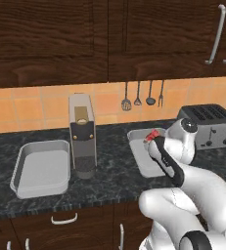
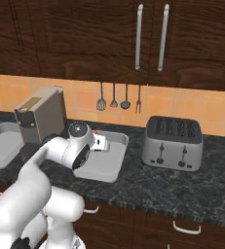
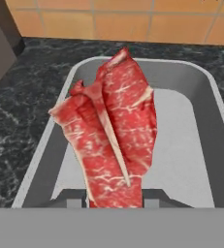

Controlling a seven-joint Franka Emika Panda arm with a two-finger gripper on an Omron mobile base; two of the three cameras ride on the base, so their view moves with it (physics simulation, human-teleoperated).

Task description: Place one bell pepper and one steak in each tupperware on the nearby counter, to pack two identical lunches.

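Arm: bent forward at lower right of the left view, hand over the tupperware.
Gripper: clamped narrowly on the steak, held above the tub.

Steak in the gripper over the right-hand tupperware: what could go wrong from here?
1. The steak hangs from the gripper pinched at one end, so it might slip free early.
2. It hangs toward the tupperware's left wall; released there, it could drape over the rim onto the counter.
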